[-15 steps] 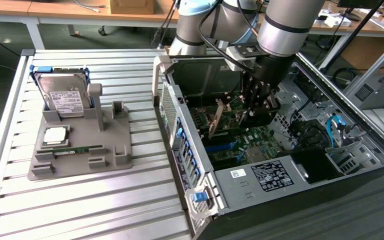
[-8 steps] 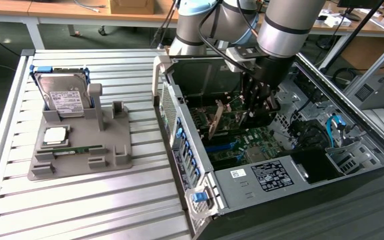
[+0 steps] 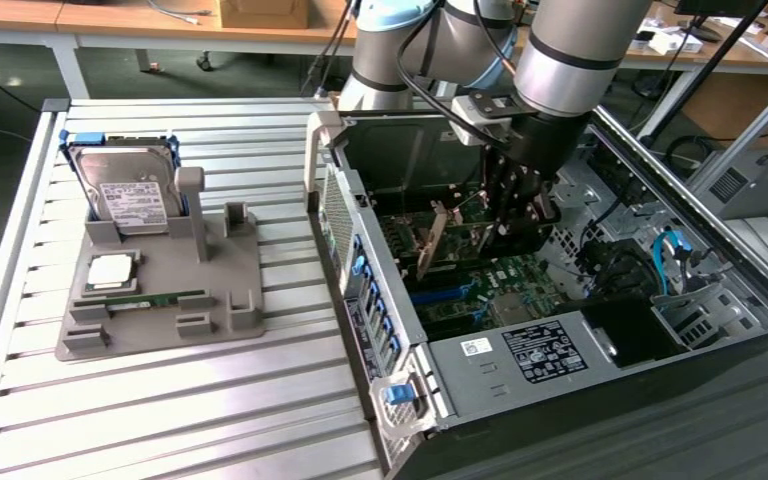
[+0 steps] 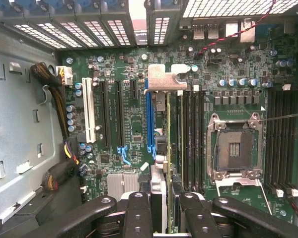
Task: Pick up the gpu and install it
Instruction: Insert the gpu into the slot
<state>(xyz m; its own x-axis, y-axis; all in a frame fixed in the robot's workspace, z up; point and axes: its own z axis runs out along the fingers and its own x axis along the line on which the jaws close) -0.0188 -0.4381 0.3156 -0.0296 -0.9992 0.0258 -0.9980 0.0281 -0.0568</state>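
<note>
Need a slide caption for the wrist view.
Claw holds the gpu edge-on above the motherboard, beside the blue slot.

gpu [image 4: 171, 148] lower edge behind end effector [image 4: 165, 213]

- Even, bright overhead light; soft shadows on slatted worktop [image 3: 157, 400].
- Case interior [image 3: 624, 340] dim below the hand [image 4: 166, 208].
- Hand blurred close up; motherboard [image 4: 134, 124] sharp.
</note>
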